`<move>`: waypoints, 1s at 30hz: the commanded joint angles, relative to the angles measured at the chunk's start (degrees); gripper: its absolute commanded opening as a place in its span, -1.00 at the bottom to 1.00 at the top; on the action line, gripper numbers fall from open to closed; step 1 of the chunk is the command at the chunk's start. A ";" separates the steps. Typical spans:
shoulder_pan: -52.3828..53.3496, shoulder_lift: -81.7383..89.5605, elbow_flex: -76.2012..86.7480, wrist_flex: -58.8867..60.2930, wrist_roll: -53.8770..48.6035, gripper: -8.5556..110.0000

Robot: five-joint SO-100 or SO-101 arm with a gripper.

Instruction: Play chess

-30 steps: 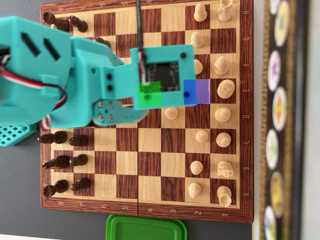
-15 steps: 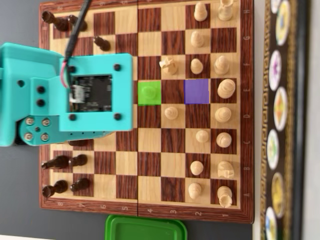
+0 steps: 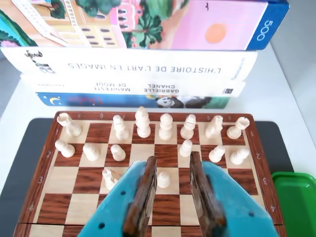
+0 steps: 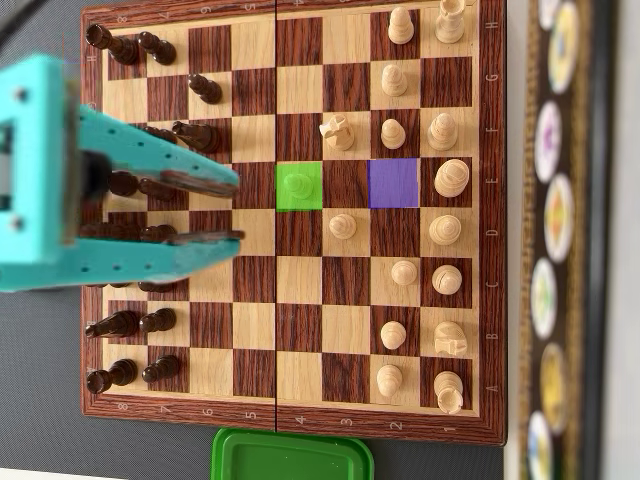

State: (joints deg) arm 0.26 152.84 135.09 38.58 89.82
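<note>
A chessboard (image 4: 290, 300) is seen from above in the overhead view, lying on a dark mat (image 4: 40, 420). The teal gripper (image 4: 238, 208) reaches in from the left of that view, its 2 fingers (image 4: 200, 183) held apart with nothing between them, above squares near the board's middle. Dark pieces (image 4: 125, 323) are shown only in this view, along the left side, several of them partly covered by the arm. Only here is a green patch (image 4: 299, 187) seen laid over 1 square, tinting the pawn standing there, with a purple patch (image 4: 393, 183) over an empty square 2 squares to its right.

In the wrist view the gripper (image 3: 173, 163) enters from the bottom edge, jaws parted. A light pawn (image 3: 163, 179) stands on the board (image 3: 74, 192) in the gap between the fingers, untouched. A light knight (image 3: 110, 177) stands just left of the left finger. The 2 rows of light pieces (image 3: 143, 122) are seen beyond, at the far edge. Only this view shows the stack of books (image 3: 143, 66) behind the board, with a puzzle box (image 3: 148, 22) on top; titles are printed upside down. In the overhead view only a strip of that stack is visible at the right edge.

A green tray (image 4: 292, 455) lies beside the board, at the bottom of the overhead view and at the right of the wrist view (image 3: 296, 202).
</note>
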 commanded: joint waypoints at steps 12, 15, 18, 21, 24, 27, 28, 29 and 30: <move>-0.09 11.51 15.64 -37.97 0.53 -0.66; -0.09 13.89 19.86 -46.93 0.53 -0.66; -0.09 16.08 22.76 -54.58 0.53 -0.66; -0.09 17.93 24.79 -61.70 0.53 -0.66; -0.09 19.69 27.42 -69.26 0.44 -0.66; -0.09 22.06 30.76 -76.90 0.44 -0.66; -0.09 22.94 31.82 -79.28 0.44 -0.66; -0.09 23.91 32.78 -81.47 0.35 -0.66; -0.09 24.79 33.57 -83.41 0.35 -0.66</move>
State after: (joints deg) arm 0.26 175.43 168.05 -39.29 89.82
